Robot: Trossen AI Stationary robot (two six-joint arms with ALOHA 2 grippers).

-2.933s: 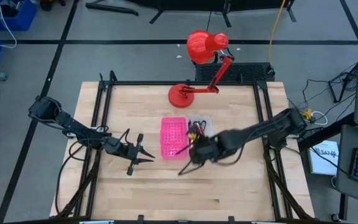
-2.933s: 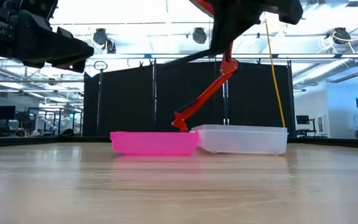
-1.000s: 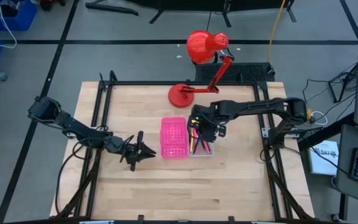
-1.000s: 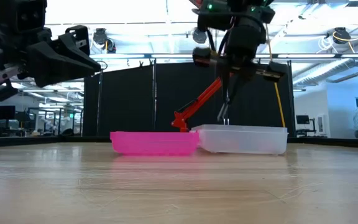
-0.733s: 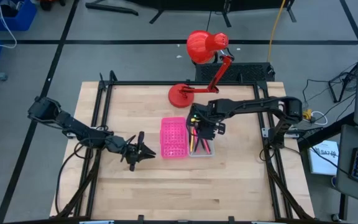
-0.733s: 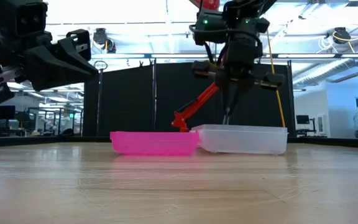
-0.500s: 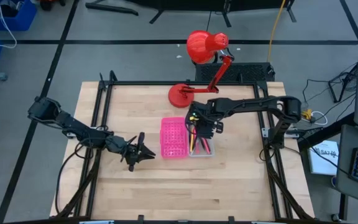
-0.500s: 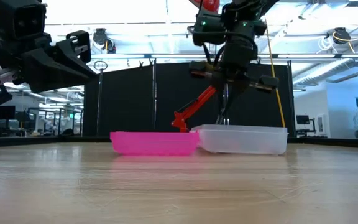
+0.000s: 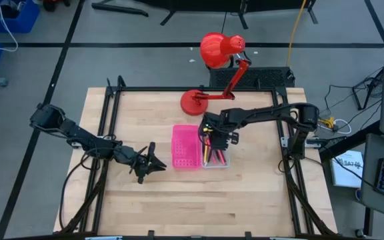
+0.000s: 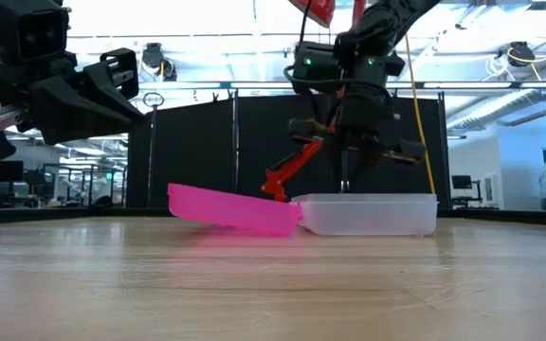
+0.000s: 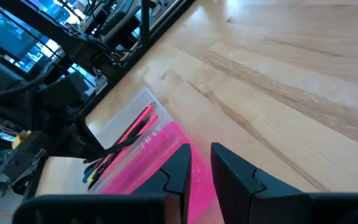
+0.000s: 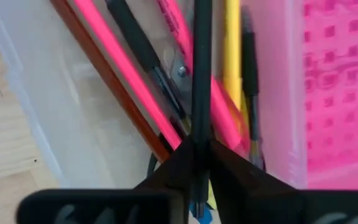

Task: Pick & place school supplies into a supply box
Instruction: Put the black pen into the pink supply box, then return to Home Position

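The supply box lies mid-table: a clear tray [image 9: 217, 152] joined to a hot-pink perforated half [image 9: 185, 147]. The pink half [image 10: 235, 210] is tilted, its left edge off the table, its hinge side low. Pink, yellow and red pencils [image 12: 114, 74] lie in the tray beside a black item with a silver rivet [image 12: 166, 71]. My right gripper [image 9: 212, 137] hangs over the tray, shut on a black pen [image 12: 201, 74]. My left gripper [image 9: 160, 163] sits just left of the pink half, fingers narrowly open [image 11: 201, 171]; whether it touches the pink edge I cannot tell. My right gripper pinches the black pen near one end [image 12: 199, 140] between both fingers, coming from above and pointing down. The pen [image 10: 341, 180] lies roughly level, crosswise to the fingers. Its free end points toward the table's near side, above the other pencils.
A red desk lamp [image 9: 212, 73] stands on its round base at the table's far edge, behind the box. Black frame rails [image 9: 109, 120] run along the table's left and right sides. Bare wood [image 9: 199, 200] lies on the near side of the box.
My right gripper has shifted toward the table's far side and sunk lower over the clear tray, bringing the black pen down toward it. The pink half has tipped: its left edge has risen off the table while its hinge side stayed down.
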